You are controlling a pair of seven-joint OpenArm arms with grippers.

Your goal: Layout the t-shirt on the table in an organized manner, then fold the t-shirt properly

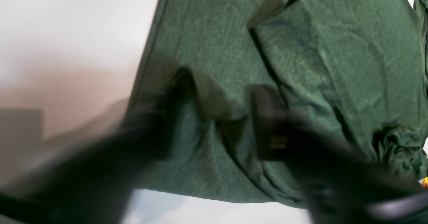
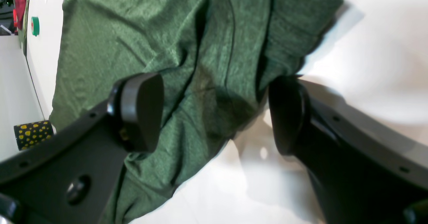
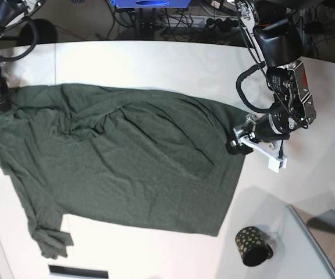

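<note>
- Black cup [image 3: 253, 246] with gold dots sits at the near edge of the table [image 3: 156, 55], just off the shirt's near right corner; keep both arms clear of it.
- Dark green t-shirt [image 3: 115, 157] lies spread across most of the white table, roughly flat, with diagonal ridges through the middle and a bunched, twisted sleeve at the near left [image 3: 51, 241].
- Left gripper [image 3: 235, 145] is at the shirt's right edge. Its wrist view is motion-blurred, but it is parted, not pinching cloth. A raised fold [image 1: 200, 90] sits right by the blurred fingers.
- Right gripper [image 2: 214, 113] has its jaws spread wide and holds nothing. The pads straddle a folded edge of the shirt at the far left corner, one pad over cloth, the other over bare table.
- Judgement: this is the layout step, not folding yet; the shirt needs flattening first.
- Close the right jaws on that far-left edge only, a single layer if you can, not a deep bunch.
- Pull both edges outward, low and slow, to draw out the middle ridges.
- Then straighten the near-left sleeve before any fold.
</note>
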